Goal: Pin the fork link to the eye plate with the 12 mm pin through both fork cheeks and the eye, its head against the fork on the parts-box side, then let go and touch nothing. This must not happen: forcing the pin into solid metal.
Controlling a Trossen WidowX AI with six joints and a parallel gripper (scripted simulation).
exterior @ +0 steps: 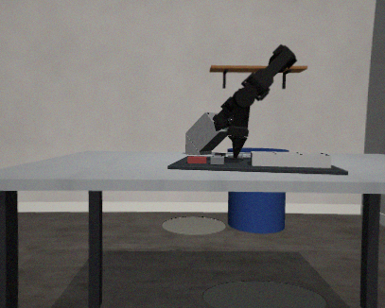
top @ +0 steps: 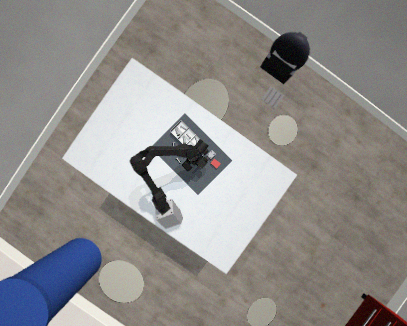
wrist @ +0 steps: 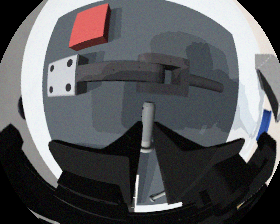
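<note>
In the wrist view my gripper (wrist: 147,125) is shut on a grey steel pin (wrist: 147,125) that sticks out forward from between the fingertips. Just beyond its tip lies the dark fork link (wrist: 180,75), joined in line with the dark eye plate (wrist: 111,72), whose light bolted end (wrist: 63,78) is at the left. The pin's tip is close to the fork and eye joint but apart from it. In the side view my gripper (exterior: 236,142) points down just above the dark mat (exterior: 256,166). From above, the gripper (top: 195,161) hovers over the mat's middle.
A red block (wrist: 91,26) lies on the mat beyond the eye plate and shows in the overhead view (top: 216,163). A white parts box (top: 184,133) stands at the mat's far-left end. The arm's grey base (top: 169,215) stands on the white table. A blue barrel (exterior: 256,208) stands on the floor.
</note>
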